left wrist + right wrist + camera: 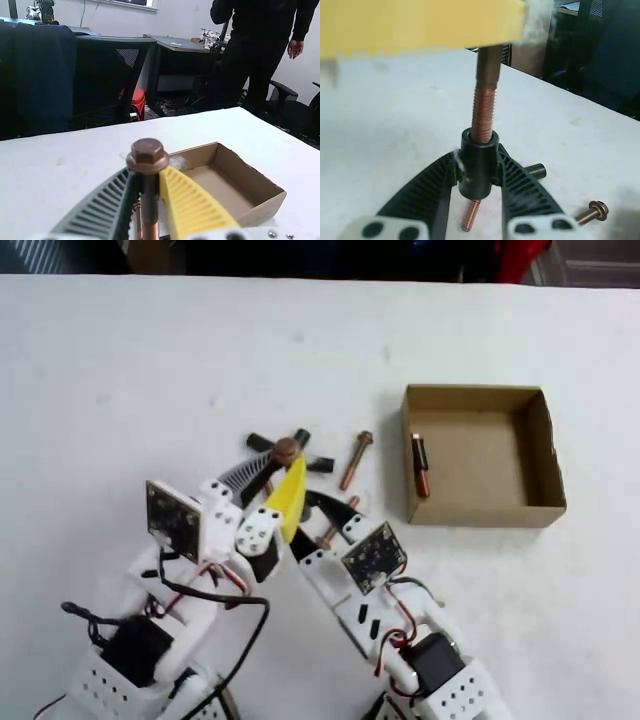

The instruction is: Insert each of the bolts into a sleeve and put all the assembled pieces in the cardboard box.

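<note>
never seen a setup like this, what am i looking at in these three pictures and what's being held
Two small robot arms sit at a white table. One picture looks down from above; the other two come from a camera on each arm's wrist. The left gripper pinches a copper bolt upright. The right gripper holds a black sleeve, and the bolt's thread dips into it. A loose bolt and a spare sleeve lie on the table. The cardboard box holds one assembled piece.

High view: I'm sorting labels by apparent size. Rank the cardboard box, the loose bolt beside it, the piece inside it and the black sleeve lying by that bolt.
1. cardboard box
2 and 3. loose bolt and assembled piece: too close to rank
4. black sleeve
</note>
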Action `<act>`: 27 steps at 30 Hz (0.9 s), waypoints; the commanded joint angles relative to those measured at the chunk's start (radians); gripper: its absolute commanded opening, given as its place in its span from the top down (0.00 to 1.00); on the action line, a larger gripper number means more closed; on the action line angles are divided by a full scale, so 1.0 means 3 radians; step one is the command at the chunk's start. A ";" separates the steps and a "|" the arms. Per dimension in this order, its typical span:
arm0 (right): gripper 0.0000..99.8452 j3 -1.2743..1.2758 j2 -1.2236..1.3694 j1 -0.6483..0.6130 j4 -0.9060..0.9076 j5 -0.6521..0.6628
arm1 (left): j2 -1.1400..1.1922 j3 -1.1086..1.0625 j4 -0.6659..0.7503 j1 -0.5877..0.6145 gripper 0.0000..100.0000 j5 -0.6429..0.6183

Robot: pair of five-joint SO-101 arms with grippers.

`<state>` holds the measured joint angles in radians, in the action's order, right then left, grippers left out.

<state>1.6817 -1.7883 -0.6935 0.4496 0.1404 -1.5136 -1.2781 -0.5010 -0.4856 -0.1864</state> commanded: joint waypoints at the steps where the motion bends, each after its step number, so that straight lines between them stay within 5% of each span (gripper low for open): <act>1: 0.98 0.0031 -0.0033 -0.0003 -0.0079 -0.0026 | -0.0049 0.0010 0.0123 -0.0008 0.98 -0.0010; 27: 0.98 0.0031 -0.0033 0.0008 -0.0079 -0.0015 | -0.0054 -0.0701 0.0215 -0.0013 0.98 -0.0010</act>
<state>1.6817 -1.7852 -0.6905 0.4511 0.1389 -1.5321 -1.4868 -0.4641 -0.4948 -0.1926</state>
